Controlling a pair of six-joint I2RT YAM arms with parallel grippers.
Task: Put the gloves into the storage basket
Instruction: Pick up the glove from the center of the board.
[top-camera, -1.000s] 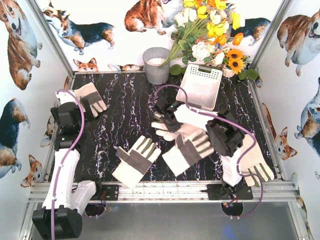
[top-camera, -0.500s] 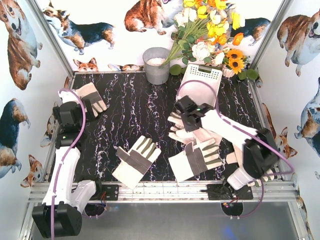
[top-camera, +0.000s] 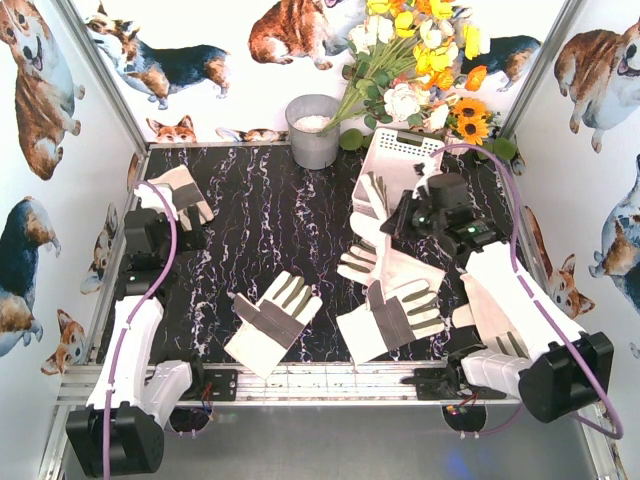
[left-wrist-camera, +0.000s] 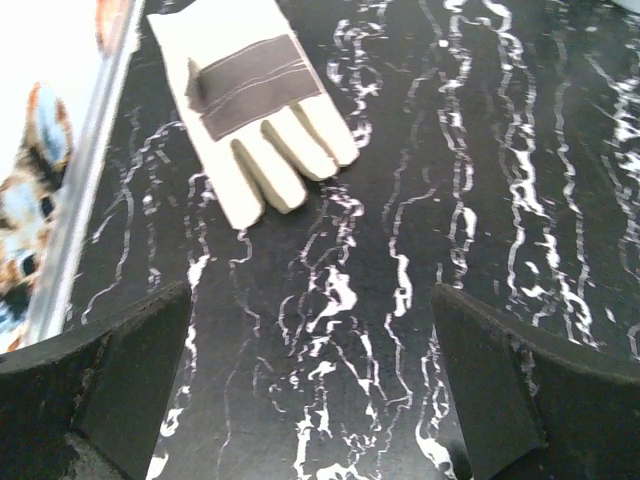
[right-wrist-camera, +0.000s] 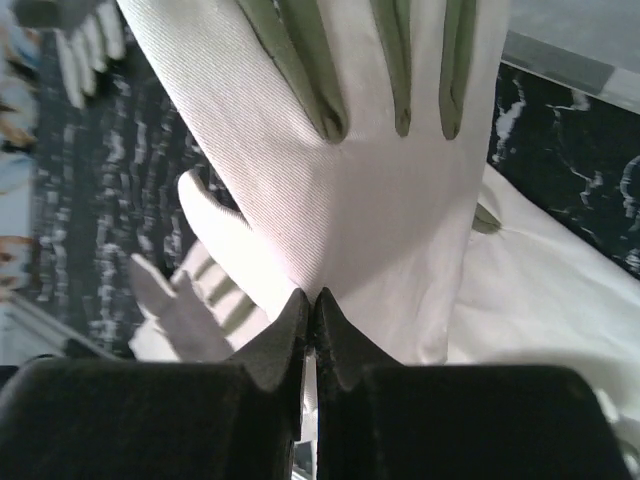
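We are pinching a glove (right-wrist-camera: 340, 200) in the right end effector (right-wrist-camera: 315, 300), dangling it at the storage basket (top-camera: 400, 143) edge for dropping in; the left end effector (left-wrist-camera: 310, 335) is hovering spread.

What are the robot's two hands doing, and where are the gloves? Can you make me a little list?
right gripper: shut on the held glove
held glove: lifted beside the storage basket, not inside yet
left gripper: open, empty, above the table
far-left glove: flat, just ahead of the left gripper
front glove: flat, middle of the table
right-hand glove: flat, nearer the front than the held glove
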